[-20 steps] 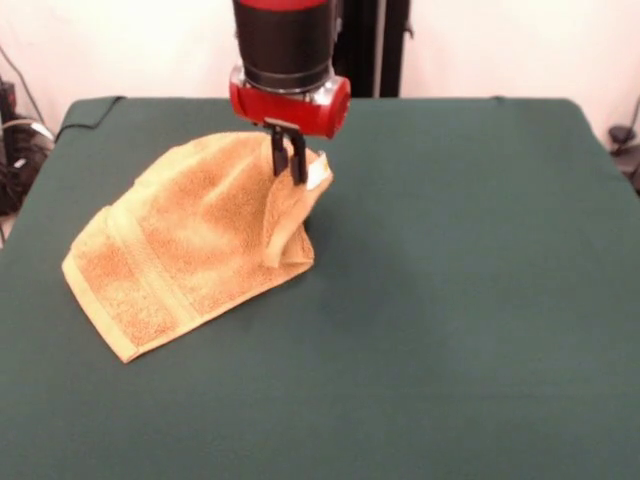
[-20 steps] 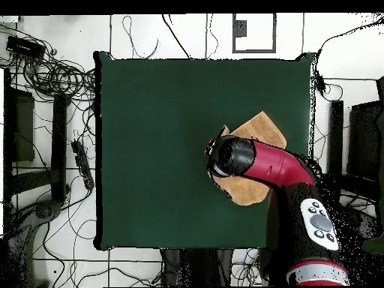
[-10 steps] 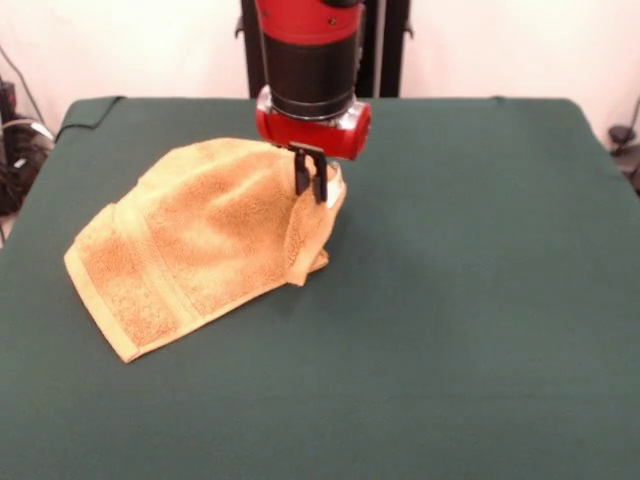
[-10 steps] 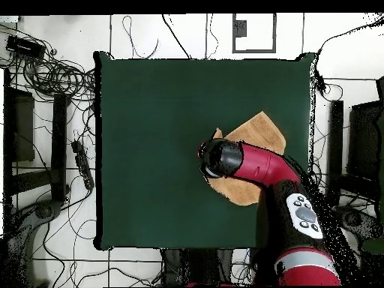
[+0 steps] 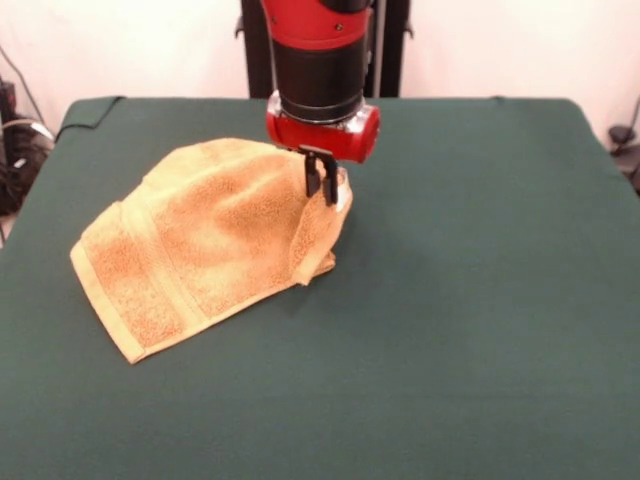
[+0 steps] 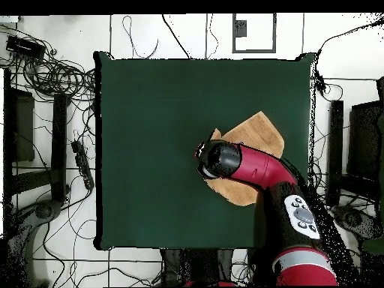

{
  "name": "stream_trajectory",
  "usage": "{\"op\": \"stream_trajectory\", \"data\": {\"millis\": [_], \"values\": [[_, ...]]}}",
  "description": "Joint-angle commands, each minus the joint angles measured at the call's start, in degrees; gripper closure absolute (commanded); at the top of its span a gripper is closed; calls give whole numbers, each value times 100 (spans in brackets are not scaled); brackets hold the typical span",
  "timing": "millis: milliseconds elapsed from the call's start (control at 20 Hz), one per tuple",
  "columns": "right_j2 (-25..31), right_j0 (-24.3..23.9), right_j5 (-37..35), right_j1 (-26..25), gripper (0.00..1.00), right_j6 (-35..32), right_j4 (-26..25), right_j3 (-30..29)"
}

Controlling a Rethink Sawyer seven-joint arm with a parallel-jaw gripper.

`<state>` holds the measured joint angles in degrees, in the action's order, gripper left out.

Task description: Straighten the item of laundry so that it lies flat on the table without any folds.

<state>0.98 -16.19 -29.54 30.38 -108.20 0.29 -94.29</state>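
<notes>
- The gripper (image 5: 320,180) is clamped on one corner of the orange-tan terry towel (image 5: 200,240), the corner that seems to carry the white care label, and holds it raised off the table (image 5: 480,300).
- Below that pinch the cloth hangs in a doubled flap whose lower end rests on the felt. The rest of the towel slopes away from the gripper and lies spread, its border band and lighter hem toward the left edge.
- Judged from the lift, the corner is held high so the flap can be drawn out sideways and laid down without dragging the flat part.
- In the front view the towel sits in the table's far left part; its spread side comes near the left edge, while the lifted corner lies about midway between the left and right edges.
- The felt on the gripper's free side, toward the right edge and the front edge, is bare green; that is probably the better side to pull toward.
- In the overhead view the arm (image 6: 255,166) covers much of the towel (image 6: 262,129).
</notes>
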Motion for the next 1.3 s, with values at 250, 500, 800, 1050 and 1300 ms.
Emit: {"op": "stream_trajectory", "data": {"millis": [250, 500, 800, 1050, 1300], "values": [[411, 374, 273, -293, 100, -1217, 450, -569], [414, 408, 322, -212, 100, -1245, 507, -643], [490, 479, 535, -232, 100, -1387, 676, -717], [466, 591, 703, -311, 100, -1492, 849, -722], [402, 652, 744, -357, 100, -1443, 952, -705]]}}
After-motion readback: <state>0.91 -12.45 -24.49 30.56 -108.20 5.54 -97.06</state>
